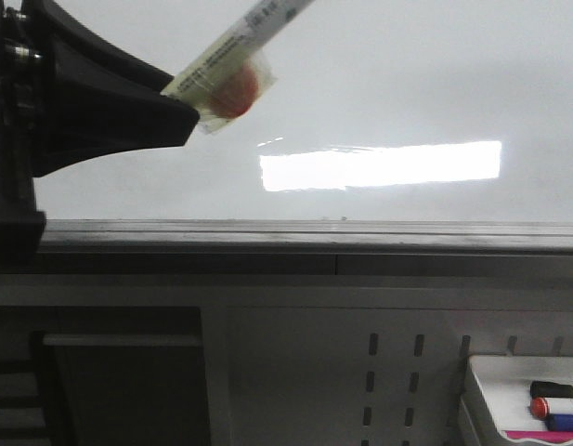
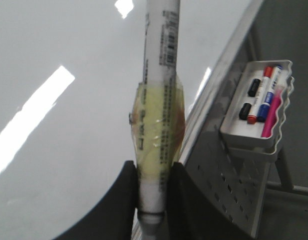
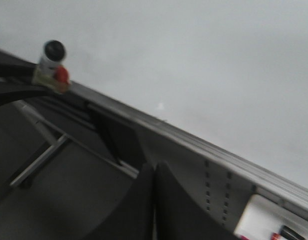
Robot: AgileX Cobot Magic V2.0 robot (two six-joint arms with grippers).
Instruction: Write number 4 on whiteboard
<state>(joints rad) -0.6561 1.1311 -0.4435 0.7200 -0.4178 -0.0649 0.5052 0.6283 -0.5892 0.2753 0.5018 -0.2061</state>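
Note:
My left gripper (image 1: pixel 188 107) is shut on a white marker (image 1: pixel 244 42) wrapped in yellowish tape, which slants up to the right in front of the whiteboard (image 1: pixel 407 84). In the left wrist view the marker (image 2: pixel 161 75) stands between the black fingers (image 2: pixel 124 200) of my left gripper (image 2: pixel 154 195); its tip is out of view. The whiteboard (image 2: pixel 59 150) shows no number 4. Its grey ledge (image 1: pixel 314 237) runs along the lower edge. My right gripper (image 3: pixel 154 172) is shut and empty, out of the front view. The held marker (image 3: pixel 51 62) also shows in the right wrist view.
A small white tray (image 1: pixel 509 386) of red, blue, black and pink markers hangs at the lower right; it also shows in the left wrist view (image 2: pixel 258 105). A perforated grey panel (image 1: pixel 397 372) lies under the ledge. A bright light reflection (image 1: pixel 379 165) sits on the board.

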